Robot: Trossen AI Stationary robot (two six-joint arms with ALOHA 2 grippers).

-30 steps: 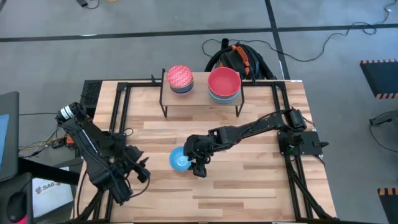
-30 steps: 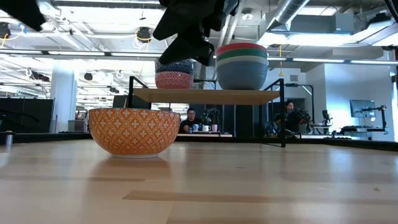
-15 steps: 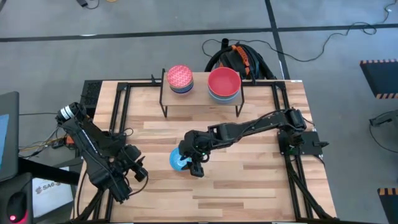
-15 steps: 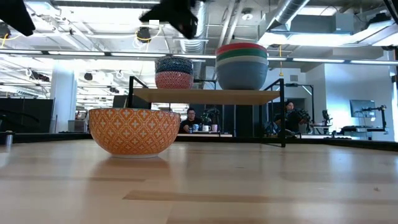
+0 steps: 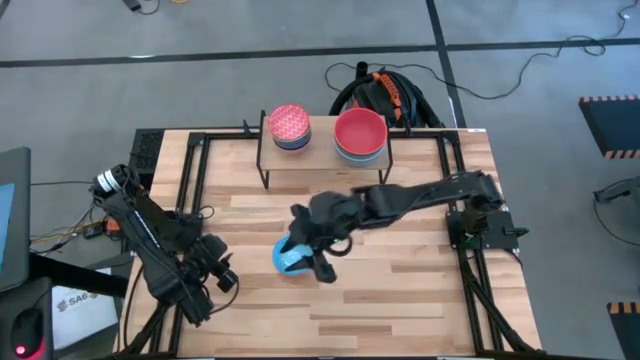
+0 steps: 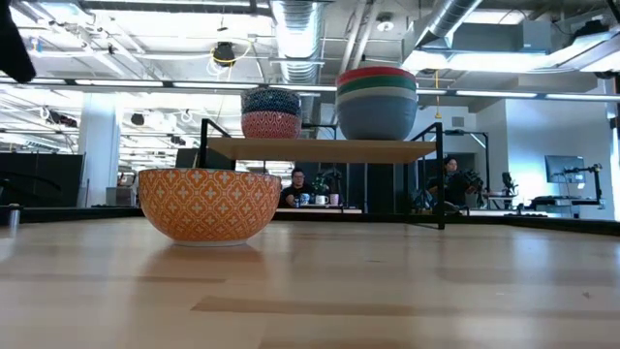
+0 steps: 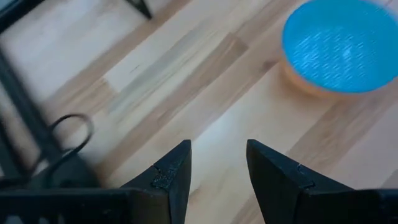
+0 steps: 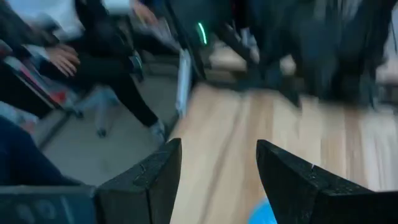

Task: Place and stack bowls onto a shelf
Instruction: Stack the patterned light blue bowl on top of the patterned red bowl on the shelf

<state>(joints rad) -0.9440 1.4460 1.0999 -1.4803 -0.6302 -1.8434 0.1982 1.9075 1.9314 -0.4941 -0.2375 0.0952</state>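
Observation:
A bowl, blue inside and orange-patterned outside, sits on its base on the table, left of centre. My right gripper hovers open high above it, pointing toward the table's left, out of the low view. Much of the bowl's blue inside shows below my right gripper. My left gripper stands open near the table's left near corner, facing the bowl. On the shelf at the far side rest two stacks, one topped by a red-patterned bowl, the other by a red bowl.
Black frame rails run along the table's left and right sides. A backpack lies beyond the far edge. Seated people show beyond the table's left side. Bare wood lies right of the bowl and along the near edge.
My right gripper has risen straight up from just over the orange-patterned bowl, leaving the low view, and has tipped closer to level. The bowl stays where it was on the table.

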